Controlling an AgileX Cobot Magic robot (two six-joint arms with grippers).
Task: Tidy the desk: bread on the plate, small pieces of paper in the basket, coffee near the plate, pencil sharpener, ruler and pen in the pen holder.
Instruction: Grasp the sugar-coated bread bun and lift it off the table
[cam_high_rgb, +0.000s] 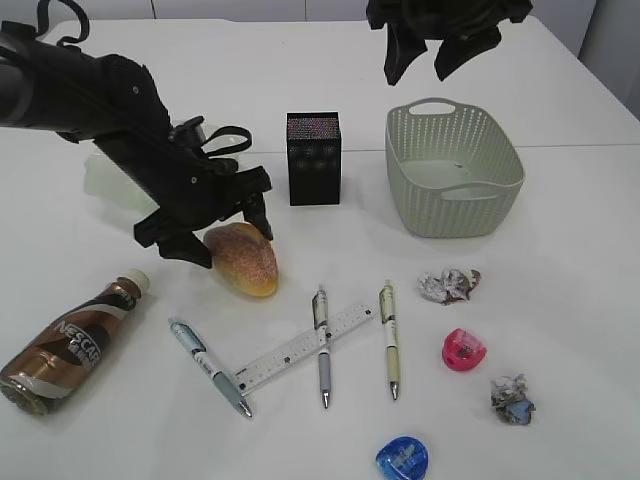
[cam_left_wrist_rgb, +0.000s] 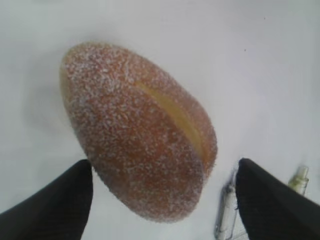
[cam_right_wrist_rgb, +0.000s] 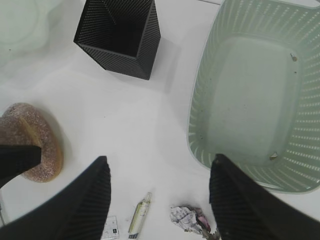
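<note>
While lowered over the bread (cam_left_wrist_rgb: 137, 130), left tool (cam_left_wrist_rgb: 162, 200) spread wide, one finger on each side, not gripping. Bread lying on the bench (cam_high_rgb: 560, 210), beside the plate (cam_high_rgb: 110, 180). Right tool (cam_right_wrist_rgb: 159, 200) raised, parted, empty, above the basket (cam_right_wrist_rgb: 250, 145).

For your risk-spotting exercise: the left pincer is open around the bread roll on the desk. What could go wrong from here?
1. The bread roll is rounded and lies at an angle between the fingers of the left pincer; closing could squash it or let it slip out.
2. The plate sits mostly hidden behind the left arm, so the roll may be set down off its rim.
3. A pen lies just beside one finger and could be nudged.
</note>
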